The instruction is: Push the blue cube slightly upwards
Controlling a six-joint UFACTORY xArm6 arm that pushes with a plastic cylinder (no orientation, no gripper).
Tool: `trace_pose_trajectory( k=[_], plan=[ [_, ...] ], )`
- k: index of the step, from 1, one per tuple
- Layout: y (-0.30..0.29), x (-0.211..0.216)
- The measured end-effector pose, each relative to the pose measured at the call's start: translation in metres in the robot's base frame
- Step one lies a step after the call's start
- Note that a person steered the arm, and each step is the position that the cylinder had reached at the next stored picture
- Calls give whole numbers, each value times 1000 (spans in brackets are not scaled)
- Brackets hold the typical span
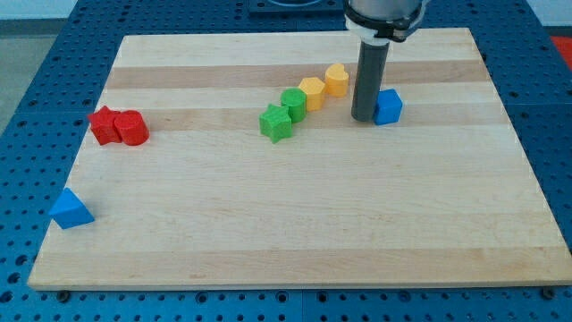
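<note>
Near the board's point(179, 259) bottom-left corner: blue triangle point(71, 209). Left edge, upper half: two red blocks touching, a star-like one point(105, 124) and a rounder one point(132, 128). Centre-top, a diagonal chain rising rightward: green star point(276, 122), green block point(293, 103), orange-yellow block point(312, 92), yellow heart-like block point(337, 80).

My tip point(363, 118) sits touching the left side of the blue cube point(388, 106), right of centre toward the top edge. No fingers on this rod; nothing to open or close.

Cube likely light, rigid plastic, slides readily on smooth wood, may spin if struck off-centre. Best contact: middle of its bottom-facing side.

No labels or writing readable.
</note>
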State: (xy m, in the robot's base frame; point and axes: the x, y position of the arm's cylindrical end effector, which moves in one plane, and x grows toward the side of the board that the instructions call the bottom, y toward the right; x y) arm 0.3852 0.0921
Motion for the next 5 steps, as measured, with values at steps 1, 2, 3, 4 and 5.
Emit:
trace_pose_trajectory(
  k=[1, 2, 3, 4, 5],
  plan=[
    [0, 30],
    [6, 56],
    [23, 54],
    [24, 38],
    [24, 16]
  ],
)
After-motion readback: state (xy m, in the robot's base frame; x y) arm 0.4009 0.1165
